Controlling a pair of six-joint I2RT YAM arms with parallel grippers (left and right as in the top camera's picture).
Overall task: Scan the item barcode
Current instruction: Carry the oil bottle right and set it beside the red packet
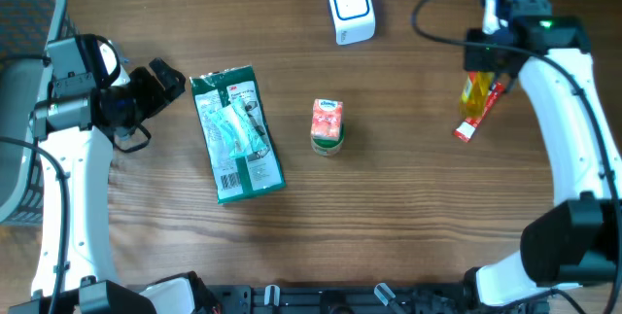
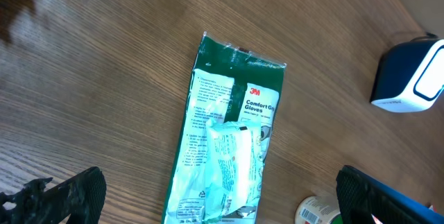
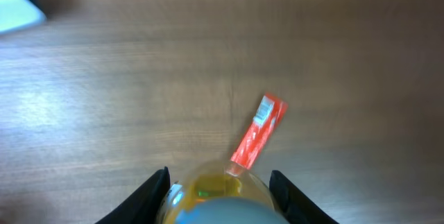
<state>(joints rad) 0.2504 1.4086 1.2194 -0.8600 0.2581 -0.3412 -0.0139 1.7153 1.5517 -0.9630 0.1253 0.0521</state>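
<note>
A: On the wooden table (image 1: 408, 207), what is the biggest thing?
B: The green glove packet (image 1: 236, 136), lying flat left of centre with its printed face up (the label reads 3M Comfort Grip Gloves).
A: And the arms?
B: The left gripper (image 1: 157, 106) hangs just left of that packet, near its far end. Its jaws are spread wide with nothing between them. The right gripper (image 3: 220, 177) is at the far right, jaws partly closed around a yellow item (image 1: 475, 93).
A: So the thing to be scanned is off the table?
B: I cannot tell whether it is lifted or touching the wood. It sits clamped between the two fingers.
A: Where is the scanner?
B: The white scanner (image 1: 350, 8), blue on its face, stands at the far edge a little right of centre. It is well apart from the yellow item, which is to its right and nearer.
A: Anything smaller?
B: A small orange pack (image 1: 328, 120) stands mid-table, between the glove packet and the yellow item. A red strip (image 3: 258, 130) lies on the table below the held item.
</note>
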